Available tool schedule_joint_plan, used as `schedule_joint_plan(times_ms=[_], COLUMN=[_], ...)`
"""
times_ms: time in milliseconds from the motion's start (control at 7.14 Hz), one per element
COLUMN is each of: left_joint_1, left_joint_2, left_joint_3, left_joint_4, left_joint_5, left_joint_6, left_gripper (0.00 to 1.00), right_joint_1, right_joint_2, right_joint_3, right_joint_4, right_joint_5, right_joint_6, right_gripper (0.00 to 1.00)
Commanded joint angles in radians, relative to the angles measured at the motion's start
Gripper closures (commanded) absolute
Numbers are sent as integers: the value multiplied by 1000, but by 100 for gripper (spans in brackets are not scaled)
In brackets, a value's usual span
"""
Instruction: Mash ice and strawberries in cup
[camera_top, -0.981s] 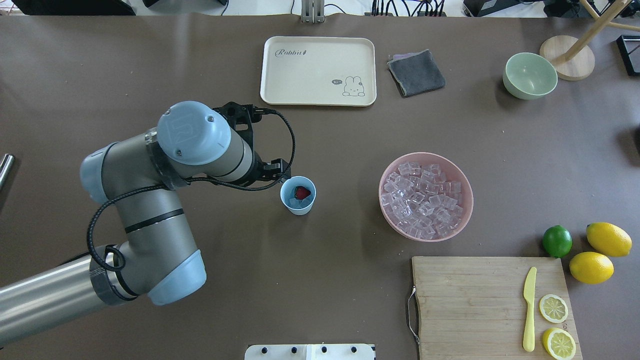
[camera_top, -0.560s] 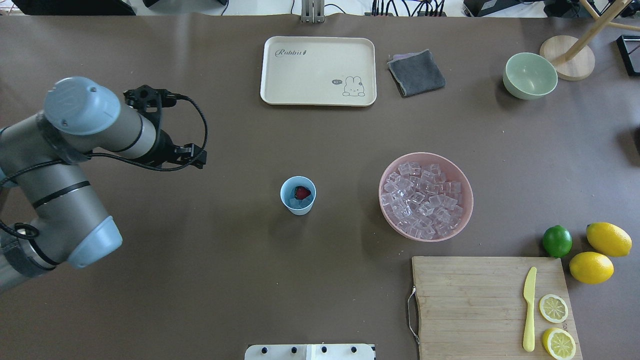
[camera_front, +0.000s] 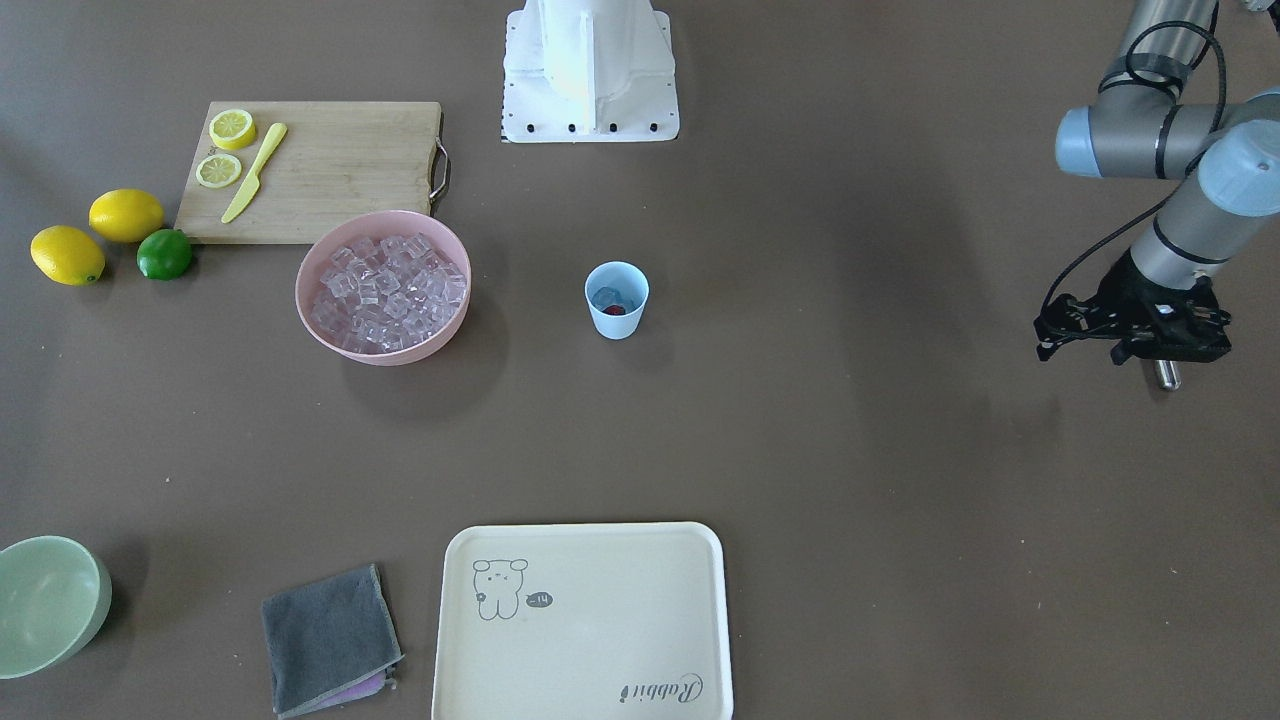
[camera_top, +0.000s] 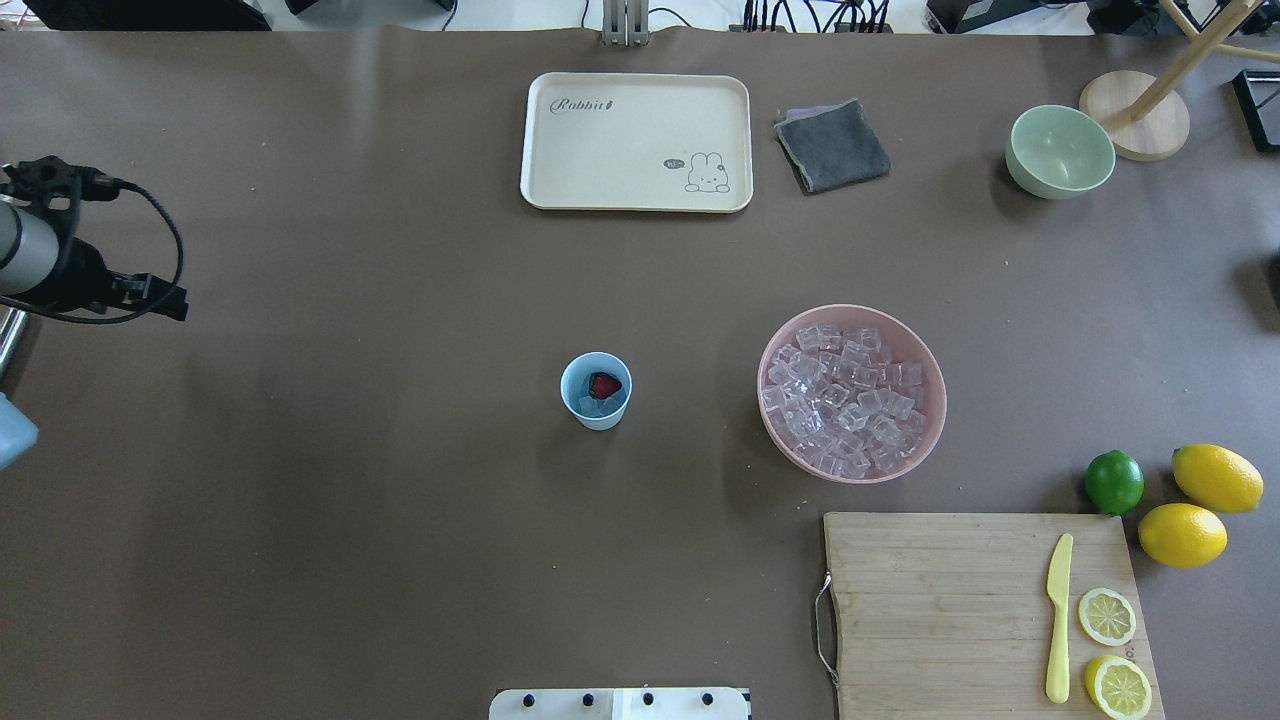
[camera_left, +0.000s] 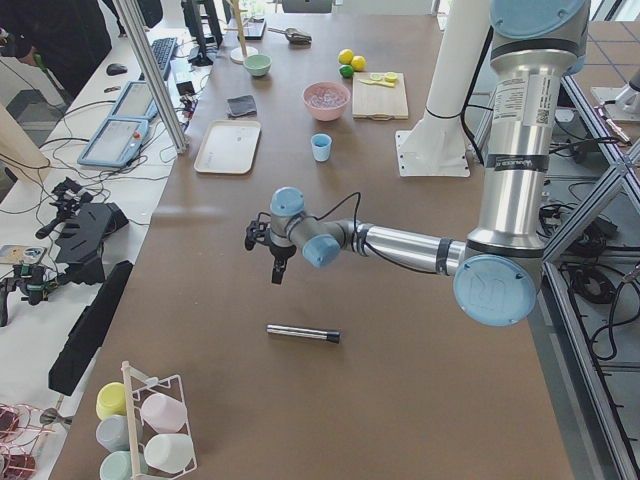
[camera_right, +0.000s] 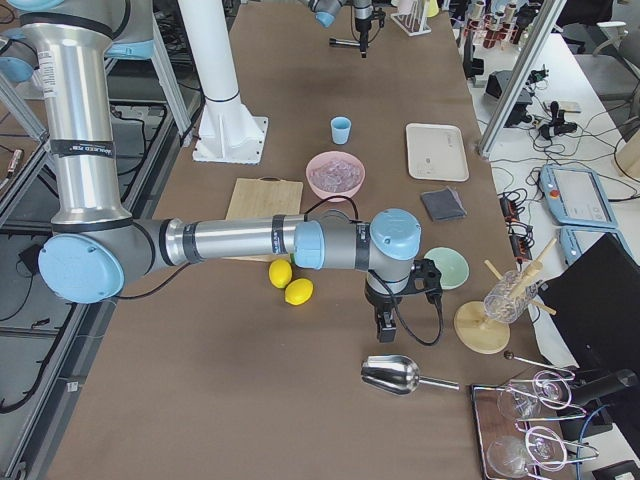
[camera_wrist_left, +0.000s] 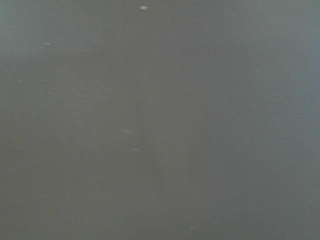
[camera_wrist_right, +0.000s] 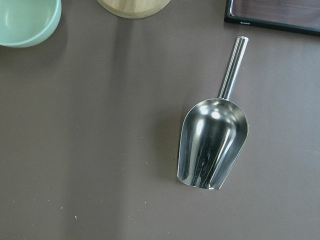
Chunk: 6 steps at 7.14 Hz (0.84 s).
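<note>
The overhead view looks down from behind the robot (camera_front: 590, 70) and the front-facing one steeply down from the opposite edge; both share the cup (camera_top: 603, 422) at the middle of the counter (camera_top: 400, 550). The side views look along the counter from its ends, farther off. The wrist cameras look straight down, close: left on the counter's brown surface, right on a scoop (camera_wrist_right: 212, 145).

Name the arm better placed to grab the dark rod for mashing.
Left. The left gripper hangs close by the dark rod; the right gripper is at the table's opposite end, beside the metal scoop.
</note>
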Motion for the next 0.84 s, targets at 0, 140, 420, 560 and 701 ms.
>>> schedule_joint_plan(times_ms=[0, 140, 420, 560, 701], left_joint_1=[-64, -79, -93, -113, -115], left_joint_2=[20, 21, 27, 41, 46], left_joint_3=[189, 182, 188, 170, 185], left_joint_4=[-200, -201, -199, -195, -193], left_joint_5=[-35, -68, -90, -92, -81], left_joint_6=[75, 79, 88, 88, 88], left_gripper=[2, 2, 2, 2, 3], right_joint_1=[0, 0, 0, 0, 0], right_joint_2=[-5, -6, -8, -8, -8], right_joint_3=[1, 4, 4, 7, 7], right_joint_4=[0, 0, 0, 0, 0], right_joint_5=[0, 0, 0, 0, 0], right_joint_6=[-1, -1, -3, -4, -3], right_gripper=[0, 0, 0, 0, 0])
